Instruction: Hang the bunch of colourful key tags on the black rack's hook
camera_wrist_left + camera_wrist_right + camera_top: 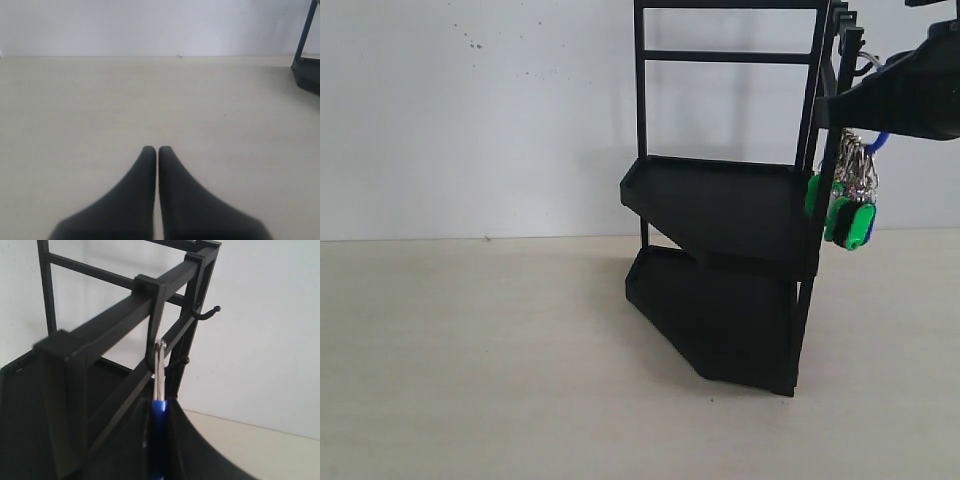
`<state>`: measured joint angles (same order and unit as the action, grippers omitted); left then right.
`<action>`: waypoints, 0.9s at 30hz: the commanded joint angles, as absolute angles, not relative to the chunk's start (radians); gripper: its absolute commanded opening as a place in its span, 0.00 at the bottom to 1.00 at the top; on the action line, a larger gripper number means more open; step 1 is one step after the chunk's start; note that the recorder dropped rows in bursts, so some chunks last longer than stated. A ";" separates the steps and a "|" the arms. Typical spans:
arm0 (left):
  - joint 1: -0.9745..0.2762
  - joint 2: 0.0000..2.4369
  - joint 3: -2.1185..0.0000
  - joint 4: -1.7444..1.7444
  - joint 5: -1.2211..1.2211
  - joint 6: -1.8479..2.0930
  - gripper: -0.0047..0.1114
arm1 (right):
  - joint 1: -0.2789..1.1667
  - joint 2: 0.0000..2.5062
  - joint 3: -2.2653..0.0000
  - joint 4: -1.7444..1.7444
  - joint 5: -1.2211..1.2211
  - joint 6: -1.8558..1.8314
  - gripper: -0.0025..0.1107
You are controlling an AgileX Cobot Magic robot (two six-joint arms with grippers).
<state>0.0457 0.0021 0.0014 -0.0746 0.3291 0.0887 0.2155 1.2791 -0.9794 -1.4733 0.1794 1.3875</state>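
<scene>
The right tool (158, 416) pinches the blue loop (157, 437) of the colourful key tag bunch (850, 205), which dangles beside an upright post of the black rack (720, 200), near its top. The bunch's metal ring (159, 371) appears caught on the hook (149, 360); letting go and backing off are left. The left tool (158, 150), pressed together, hovers over the worktop (100, 100) away from the rack.

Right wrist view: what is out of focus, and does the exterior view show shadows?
Right wrist view: the near block of the black rack is blurred, the far hook sharp. Exterior view: a soft shadow lies on the table beside the rack.
</scene>
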 commanded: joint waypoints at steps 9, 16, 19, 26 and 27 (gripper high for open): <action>0.048 0.000 0.000 -0.082 0.314 0.078 0.08 | 0.218 1.225 -0.989 -1.393 0.256 1.439 0.48; 0.048 0.000 0.000 -0.082 0.314 0.078 0.08 | 0.218 1.118 -0.989 -1.242 0.373 1.356 0.48; 0.048 0.000 0.000 -0.082 0.314 0.078 0.08 | 0.218 1.079 -0.989 -1.071 0.512 1.184 0.43; 0.048 0.000 0.000 -0.082 0.314 0.078 0.08 | 0.218 1.047 -0.888 -0.476 0.862 0.634 0.02; 0.048 0.000 0.000 -0.082 0.314 0.078 0.08 | 0.218 1.047 -0.828 -0.396 0.859 0.621 0.02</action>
<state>0.0457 0.0021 0.0014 -0.0746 0.3291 0.0887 0.2194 1.0508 -0.8938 -0.5247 0.8381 0.6891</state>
